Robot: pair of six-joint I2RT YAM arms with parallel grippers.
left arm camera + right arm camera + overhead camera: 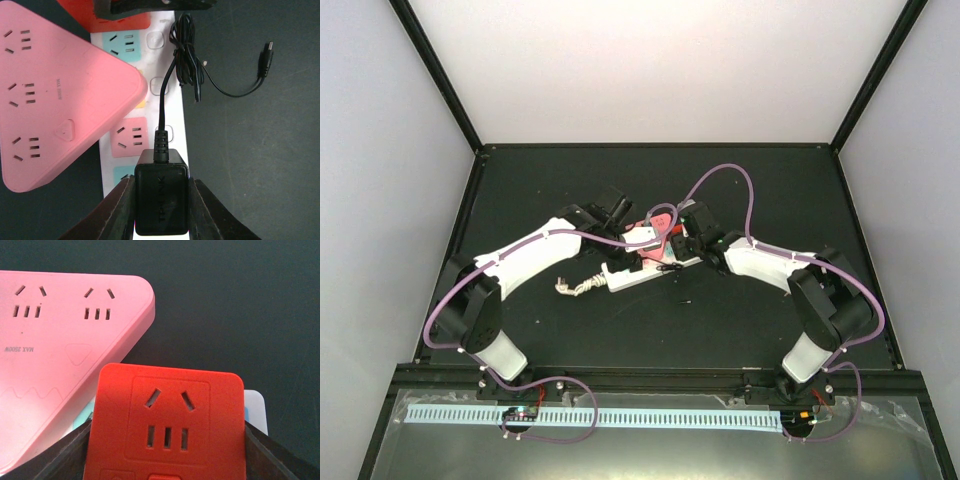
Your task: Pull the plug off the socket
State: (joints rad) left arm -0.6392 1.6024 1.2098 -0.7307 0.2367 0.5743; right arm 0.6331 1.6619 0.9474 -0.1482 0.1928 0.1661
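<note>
Mid-frame in the top view, on the black table, the white power strip lies slanted, with its bundled cord off the lower-left end. Both arms meet over it.

- Pink triangular block: upper left of the left wrist view, sitting over part of the outlet row.
- Red cube: lower middle of the right wrist view, at the strip's end. The right gripper has its jaws pressed on both sides of it. My guess is that's the brace.
- Black plug: bottom centre of the left wrist view, over the strip. The left gripper has narrow jaws clamped on the plug's two flanks.
- Thin cable: runs up-frame from the plug to a tied bundle. Its small connector lies loose on the table at upper right.

Step as I read it: extract the black plug.
- Pull straight out along the pins, away from the strip face, with no twist. Side load would lever the pins or drag the strip.
- The right arm should press down so the strip doesn't follow.
- The pink block's edge is near the plug but apart, so clearance looks fine.
- The cable is slack, so snag risk looks low.
</note>
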